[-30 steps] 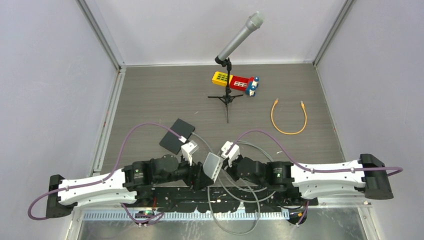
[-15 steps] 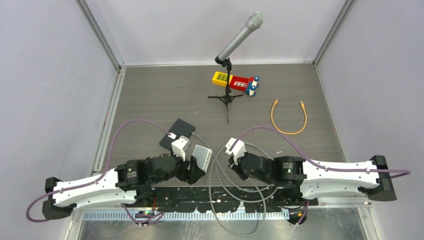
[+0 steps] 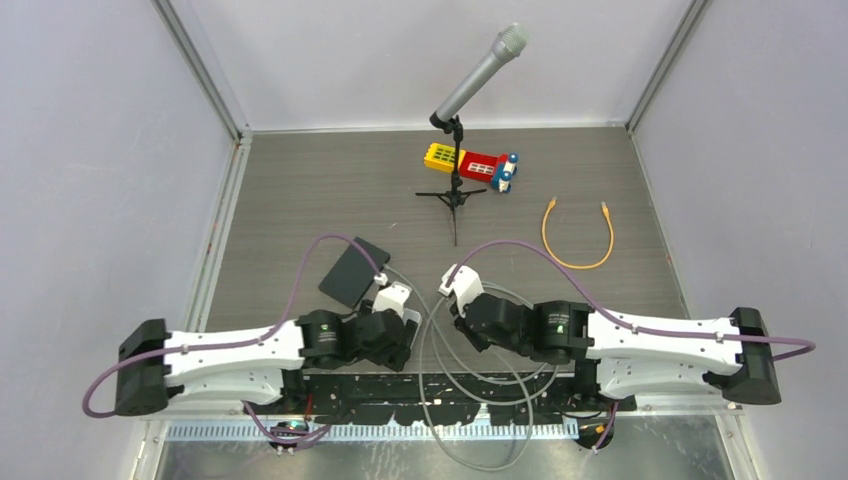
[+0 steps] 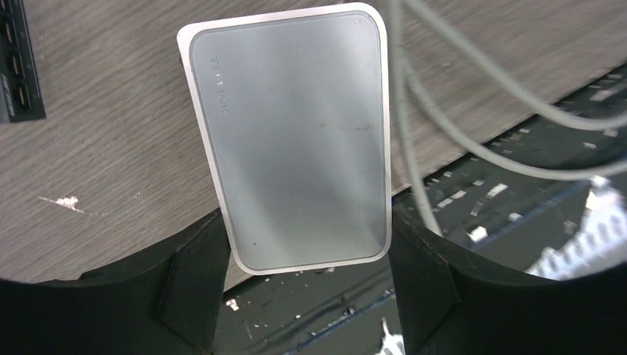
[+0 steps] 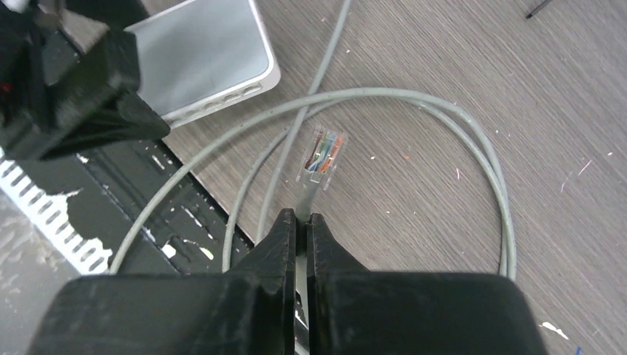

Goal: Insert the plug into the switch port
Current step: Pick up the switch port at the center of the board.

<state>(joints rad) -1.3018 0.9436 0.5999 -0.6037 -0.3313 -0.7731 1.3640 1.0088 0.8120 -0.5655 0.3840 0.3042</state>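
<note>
Right gripper [image 5: 302, 222] has its fingers pressed together on the grey cable [image 5: 414, 103] just behind the plug [image 5: 319, 157], which sticks out straight ahead of the fingertips, clear of the table [image 5: 480, 59]. Left gripper [image 4: 307, 255] is clamped across the near end of the silver switch [image 4: 296, 140], one finger on each long edge; the far end reaches out ahead of that hand.

From the right hand, the switch lies ahead and to the left. The edge turned toward the plug seems to carry the port openings, though they are too small to be sure of.

The plug looks like light, clear, brittle plastic with a thin latch, so it should be pushed straight in, not levered. A grip close behind it suits that, since the cable is soft and would buckle if held further back. The switch's smooth shell could slip between the fingers under the push.

Room is tight: cable loops lie under and beside the right hand, the black base plate [image 5: 185, 214] is near on its left, and a black box [image 4: 18, 66] sits beyond the left hand.
</note>
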